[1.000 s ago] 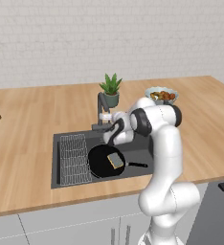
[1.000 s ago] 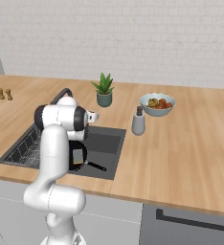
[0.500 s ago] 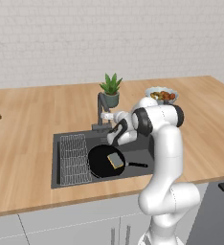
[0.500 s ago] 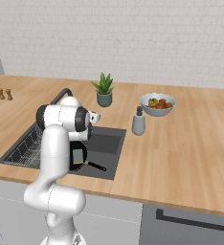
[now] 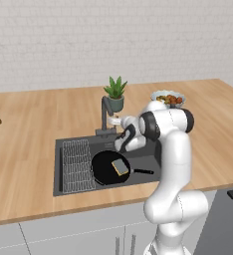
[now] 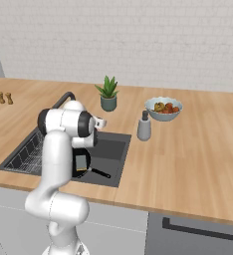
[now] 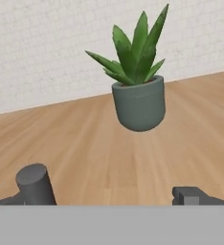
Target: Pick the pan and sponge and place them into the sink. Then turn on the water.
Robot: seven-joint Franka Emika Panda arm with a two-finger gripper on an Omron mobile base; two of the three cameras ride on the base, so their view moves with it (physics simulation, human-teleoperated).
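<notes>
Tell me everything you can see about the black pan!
The pan is round, black and shallow, with a thin straight black handle pointing right toward the robot. It looks like dark metal. It lies flat on the bottom of the sink, just right of the wire rack. The sponge, dark on top with a yellow layer, sits inside it near the handle side. The gripper is up by the faucet, not touching the pan.
</notes>
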